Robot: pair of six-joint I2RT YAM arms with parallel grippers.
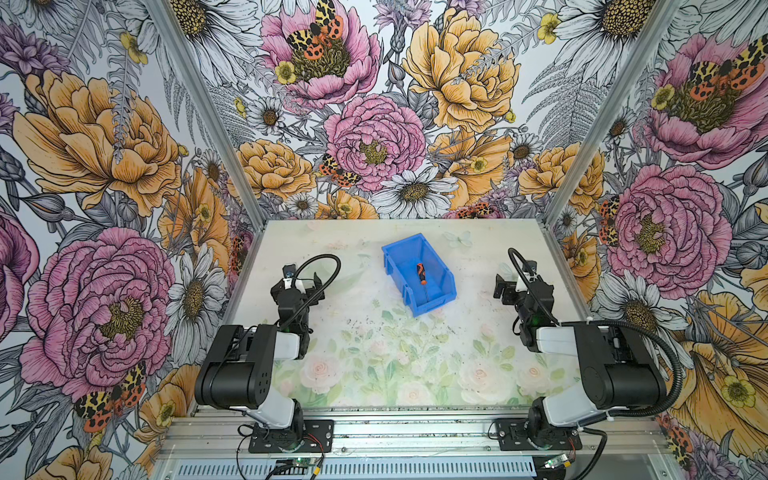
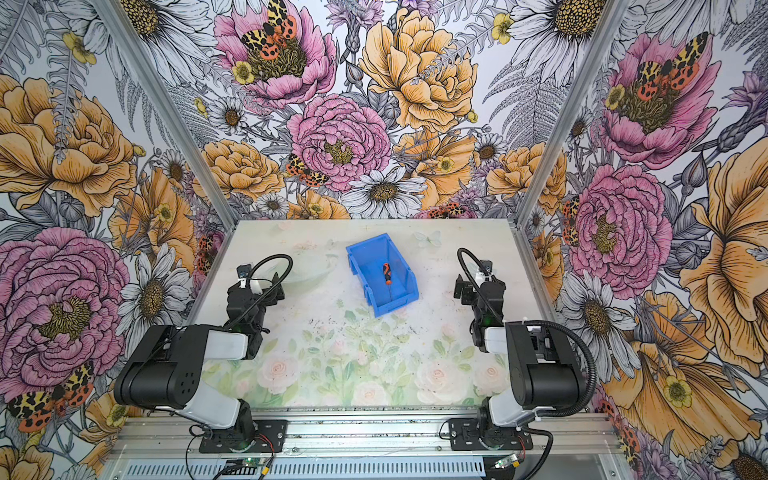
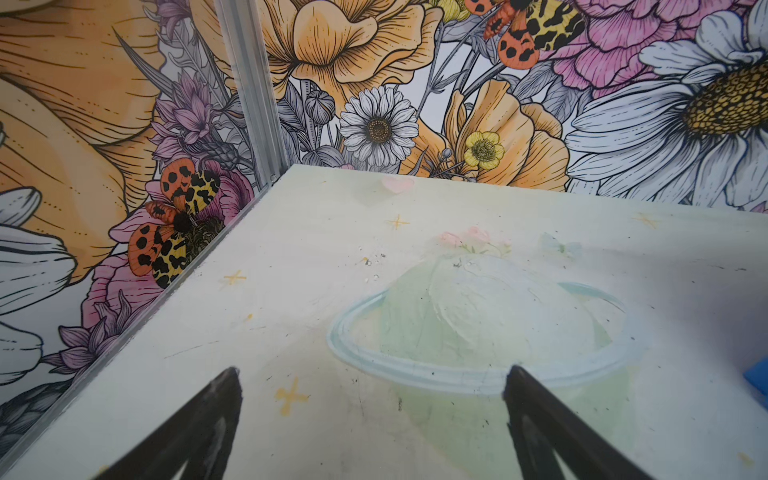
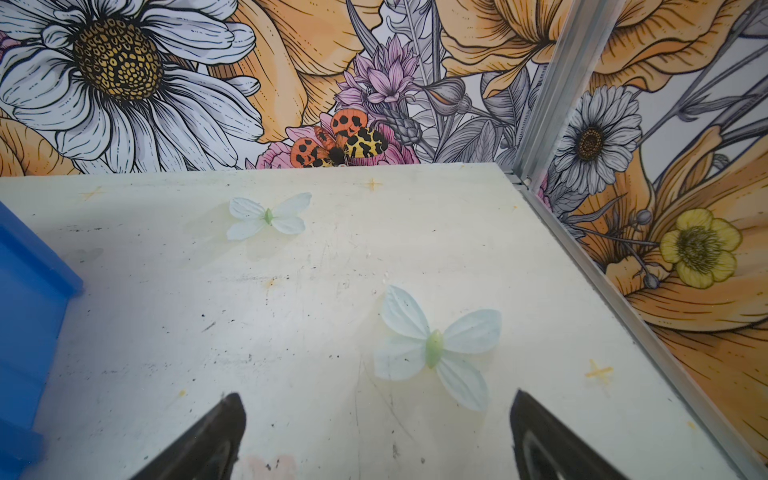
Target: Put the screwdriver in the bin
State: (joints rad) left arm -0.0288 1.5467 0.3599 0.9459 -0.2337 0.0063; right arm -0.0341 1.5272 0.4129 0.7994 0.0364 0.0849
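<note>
Screwdriver lies flat on the floor of the blue bin, its orange-and-black handle toward the tall back wall and its thin shaft pointing at the low front lip. The bin stands on the table, toward the back and about midway between the two arms, touching neither.

The left jaws stand wide apart over bare table with nothing between them (the left wrist view catches only a sliver of blue at its edge). The right jaws are just as wide and just as empty, with the bin's outer wall off to one side of them. The left arm and the right arm are each folded near their own side of the table, well apart from the bin.

By the look of it the task is done: the tool is fully inside, nothing hangs over the rim, and no grasp or carry is left to make
</note>
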